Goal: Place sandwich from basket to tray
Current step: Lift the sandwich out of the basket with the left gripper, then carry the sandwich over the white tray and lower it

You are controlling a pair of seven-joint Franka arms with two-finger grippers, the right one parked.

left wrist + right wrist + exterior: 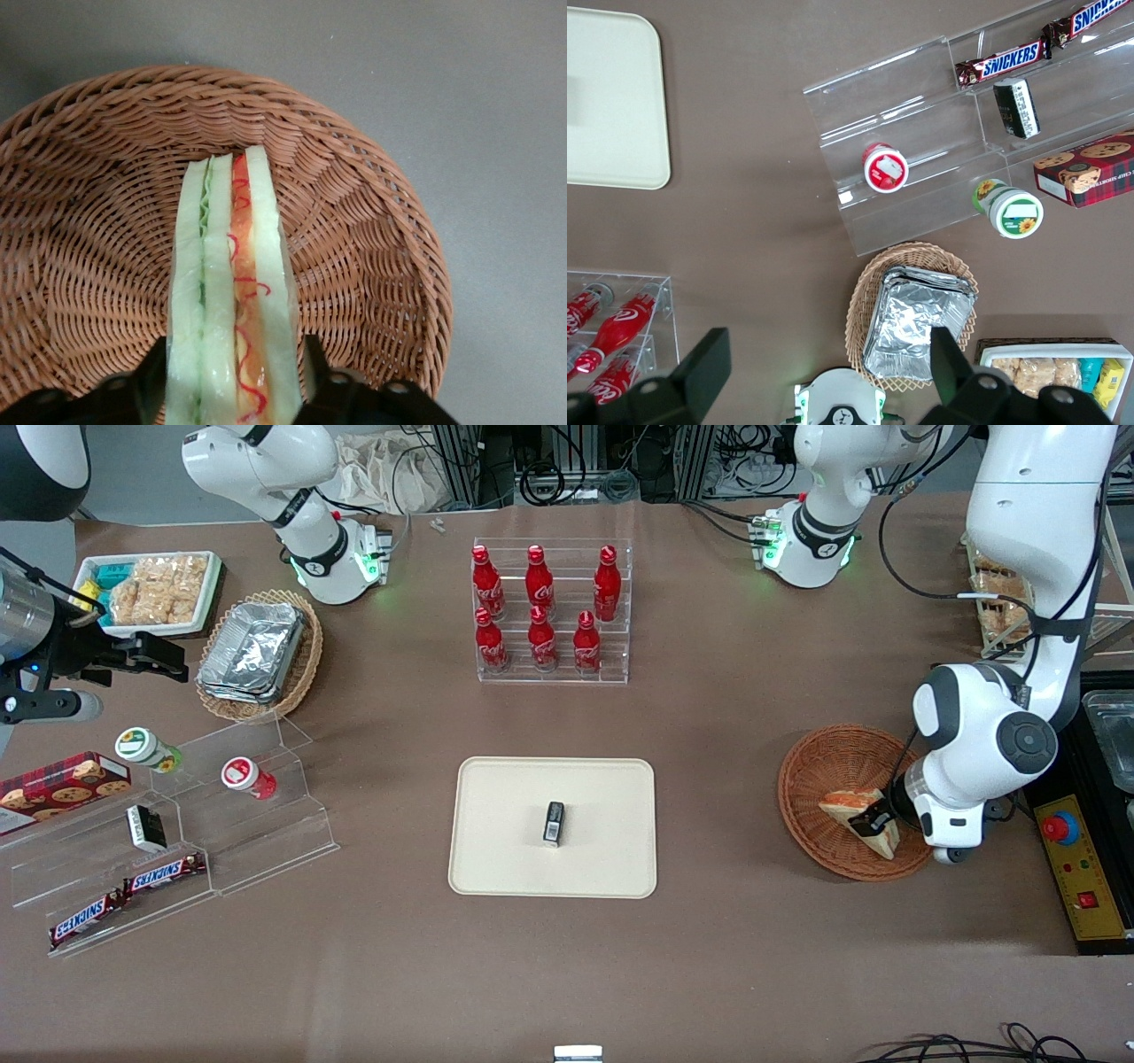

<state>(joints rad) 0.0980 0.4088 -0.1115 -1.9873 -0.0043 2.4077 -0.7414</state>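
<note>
My hand has its fingers clamped on the sandwich in the basket, its long axis running straight out from my grip; the tray lies toward the parked arm.

A clear rack holds six red cola bottles; foil containers fill an oval wicker basket.

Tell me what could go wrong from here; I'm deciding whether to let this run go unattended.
The pincer has its fingers on both sides of the sandwich, near one end only, so the soft layers could squash, or the wedge could pivot and slip when lifted. The sandwich sits low in the basket, so it could catch the rim. A small black box already sits mid-tray, so the sandwich might land on it.
</note>
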